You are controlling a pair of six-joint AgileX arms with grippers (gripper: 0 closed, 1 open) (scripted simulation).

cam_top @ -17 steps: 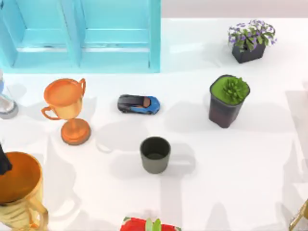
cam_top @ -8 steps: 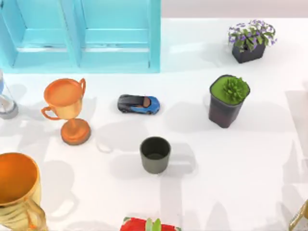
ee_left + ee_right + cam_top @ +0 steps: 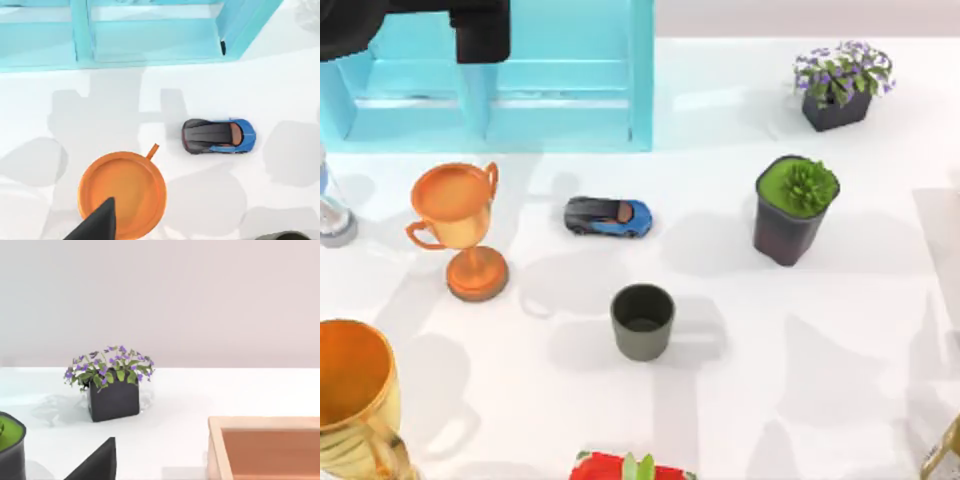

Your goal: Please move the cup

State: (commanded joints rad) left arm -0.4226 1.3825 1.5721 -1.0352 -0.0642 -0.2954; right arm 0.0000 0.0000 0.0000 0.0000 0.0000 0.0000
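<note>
The cup (image 3: 642, 321) is a small dark grey-olive cylinder without a handle. It stands upright on the white table, just below the middle of the top view. My left gripper (image 3: 470, 28) hangs as a dark shape over the blue shelf (image 3: 560, 90) at the back left, far from the cup. In the left wrist view a dark part of that gripper (image 3: 97, 224) sits above the orange trophy (image 3: 122, 192), and a sliver of the cup (image 3: 287, 236) shows at the picture's edge. A dark part of my right gripper (image 3: 97, 462) shows in the right wrist view.
An orange two-handled trophy (image 3: 455, 225) stands left of the cup, with a blue toy car (image 3: 608, 216) behind the cup. A gold trophy (image 3: 350, 400) is at the front left. A green plant pot (image 3: 793, 208) and a purple flower pot (image 3: 840, 85) stand to the right. A wooden box (image 3: 265, 447) lies near the right gripper.
My left arm has come into the top view at the back left, over the blue shelf. The cup and the other things have not moved, except the gold trophy, which has shifted slightly to the left.
</note>
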